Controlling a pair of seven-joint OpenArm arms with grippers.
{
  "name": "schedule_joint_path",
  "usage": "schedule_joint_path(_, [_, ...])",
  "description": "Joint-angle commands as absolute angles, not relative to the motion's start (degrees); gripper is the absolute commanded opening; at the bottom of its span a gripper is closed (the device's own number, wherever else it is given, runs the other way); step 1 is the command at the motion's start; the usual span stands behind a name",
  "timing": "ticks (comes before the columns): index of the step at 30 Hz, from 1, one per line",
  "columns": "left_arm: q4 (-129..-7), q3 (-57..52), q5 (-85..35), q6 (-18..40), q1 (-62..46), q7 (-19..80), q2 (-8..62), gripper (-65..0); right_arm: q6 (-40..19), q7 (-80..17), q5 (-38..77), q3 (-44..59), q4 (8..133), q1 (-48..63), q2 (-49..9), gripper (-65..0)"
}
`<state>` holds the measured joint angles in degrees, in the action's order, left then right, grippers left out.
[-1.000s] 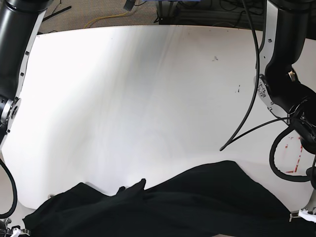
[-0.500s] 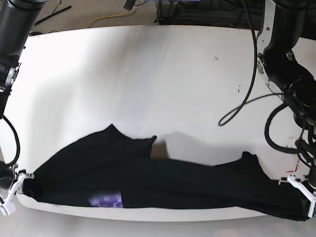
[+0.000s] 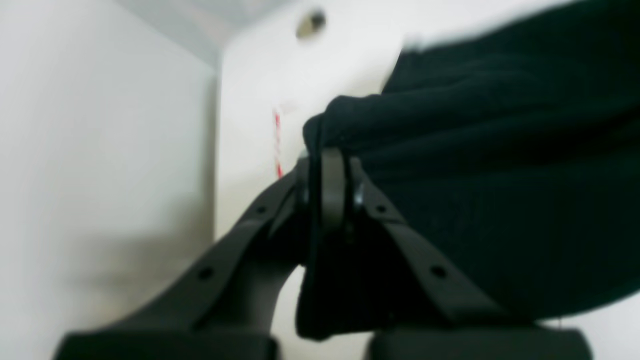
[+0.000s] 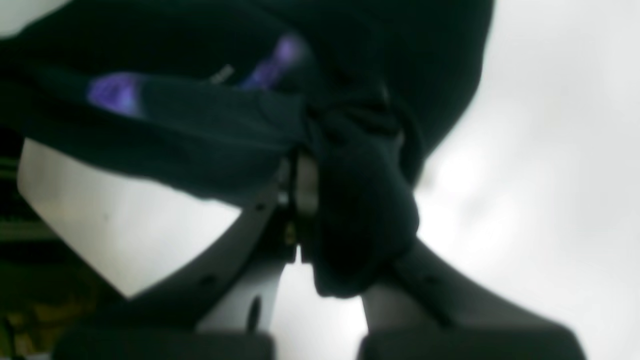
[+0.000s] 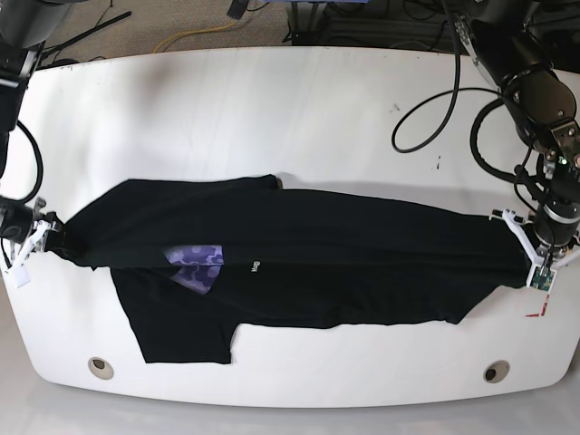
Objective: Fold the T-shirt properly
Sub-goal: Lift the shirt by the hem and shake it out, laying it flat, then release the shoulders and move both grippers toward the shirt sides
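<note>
Right pincer (image 5: 41, 237) at the view's left edge, pressed together on a bunched corner of the T-shirt (image 5: 299, 258). Black cloth stretched taut across the white worktop (image 5: 272, 118), a patch of purple print (image 5: 195, 263) peeking near its left, one flap drooping toward the near edge. Left pincer (image 5: 535, 249) at far right, likewise pinching cloth.
</note>
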<state>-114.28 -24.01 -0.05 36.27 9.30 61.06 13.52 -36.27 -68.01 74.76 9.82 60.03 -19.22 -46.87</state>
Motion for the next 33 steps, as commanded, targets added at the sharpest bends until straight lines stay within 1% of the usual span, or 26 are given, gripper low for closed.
schedule_joint_path(1, [-115.2, -25.5, 0.2, 37.1, 7.8, 59.8, 14.3, -65.0, -36.6, -66.9, 75.6, 11.7, 62.5, -17.8, -48.6, -65.0])
schedule_joint_path(6, [-115.1, -27.6, 0.2, 38.9, 1.3, 59.8, 14.2, -65.0, -36.6, -66.9, 75.6, 15.6, 68.2, -9.7, -48.3, -65.0])
schedule_joint_path(10, [-114.9, -30.3, 0.3, 40.0, -4.0, 59.8, 14.2, -65.0, -36.4, -66.9, 75.5, 20.1, 70.5, -2.5, -46.1, -65.0])
schedule_joint_path(17, [-114.9, -33.9, 0.3, 40.0, -12.3, 59.8, 14.2, -65.0, -36.2, -66.9, 75.4, 25.1, 74.2, 8.0, -42.7, -65.0])
schedule_joint_path(24, [-114.8, -36.3, 0.7, 40.0, -18.0, 59.8, 12.7, -65.0, -36.1, -66.7, 74.9, 28.1, 76.4, 14.3, -38.7, -65.0])
schedule_joint_path(28, [-114.8, -36.5, 0.5, 40.0, -20.4, 59.8, 12.7, -65.0, -36.1, -66.7, 69.5, 30.0, 76.5, 14.9, -36.1, -65.0])
schedule_joint_path(29, [-114.8, -36.5, 0.4, 40.0, -21.1, 59.8, 12.7, -65.0, -36.1, -66.7, 68.4, 30.5, 76.5, 15.0, -35.6, -63.9])
schedule_joint_path(32, [-114.4, -36.6, 0.6, 40.0, -21.8, 59.8, 12.7, -64.7, -36.1, -66.9, 65.1, 32.4, 76.5, 15.2, -33.7, -47.6])
schedule_joint_path(33, [-114.2, -36.6, 0.6, 40.0, -22.0, 59.8, 12.7, -64.7, -36.1, -66.9, 64.5, 32.7, 76.5, 15.3, -33.3, -43.3])
